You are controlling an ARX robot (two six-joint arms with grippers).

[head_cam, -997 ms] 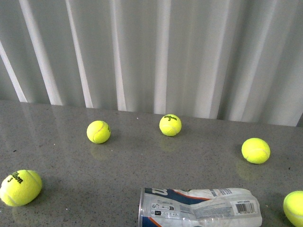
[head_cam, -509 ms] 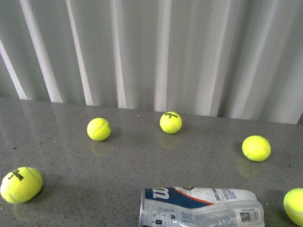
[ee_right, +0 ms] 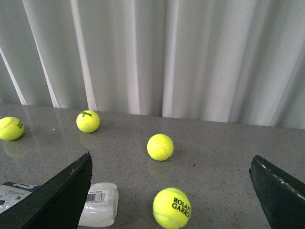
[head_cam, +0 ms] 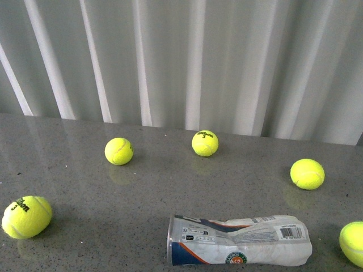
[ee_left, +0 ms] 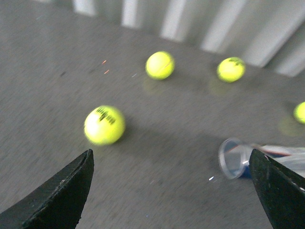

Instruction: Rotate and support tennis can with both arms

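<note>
The tennis can (head_cam: 238, 247) lies on its side on the grey table near the front edge, its open silver-rimmed mouth to the left and its clear, crumpled base to the right. No arm shows in the front view. My left gripper (ee_left: 172, 191) is open and empty; the can's mouth (ee_left: 232, 158) lies just inside one black jaw. My right gripper (ee_right: 171, 191) is open and empty above the table; the can's base end (ee_right: 97, 211) shows beside one jaw.
Several yellow-green tennis balls lie around the can: one at the front left (head_cam: 26, 216), one at mid left (head_cam: 118, 151), one at the back middle (head_cam: 205, 143), one at the right (head_cam: 307, 173), one at the right edge (head_cam: 353, 243). A white curtain hangs behind.
The can has rolled: the barcode has turned upward and the orange-and-navy logo now faces front. The view has shifted, so can and balls sit a little higher in frame.
</note>
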